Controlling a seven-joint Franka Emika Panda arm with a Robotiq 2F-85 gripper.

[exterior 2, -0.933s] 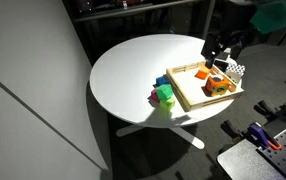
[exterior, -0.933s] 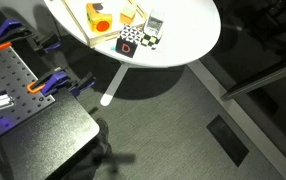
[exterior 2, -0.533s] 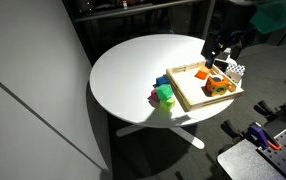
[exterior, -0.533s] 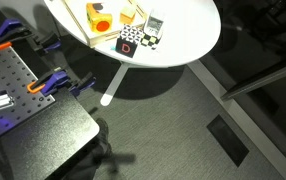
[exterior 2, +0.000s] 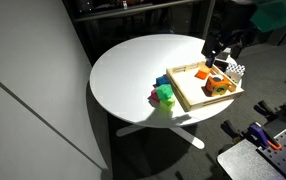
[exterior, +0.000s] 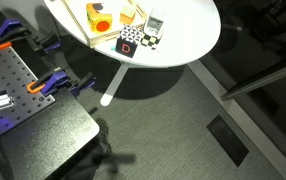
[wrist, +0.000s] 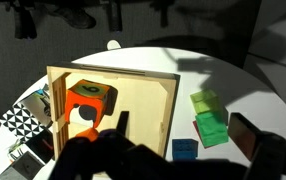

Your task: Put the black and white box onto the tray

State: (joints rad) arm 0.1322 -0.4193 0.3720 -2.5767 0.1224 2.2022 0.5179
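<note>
The black and white box (exterior: 129,43), a black cube with white triangles and a red letter D, stands on the round white table just off the corner of the light wooden tray (exterior: 83,15). The tray (exterior 2: 191,88) holds an orange block (exterior 2: 218,85). My gripper (exterior 2: 220,52) hangs above the tray's far end. In the wrist view the gripper (wrist: 183,128) is open and empty, its fingers spread over the rim of the tray (wrist: 143,105). A black and white patterned thing (wrist: 23,120) shows at the left edge; I cannot tell if it is the box.
A flat speckled piece (exterior: 149,40) and a grey-white device (exterior: 154,22) lie beside the box. Green blocks (exterior 2: 165,96) and a blue block (exterior 2: 161,82) sit on the table (exterior 2: 133,70) beside the tray. A perforated bench with clamps (exterior: 23,90) stands below.
</note>
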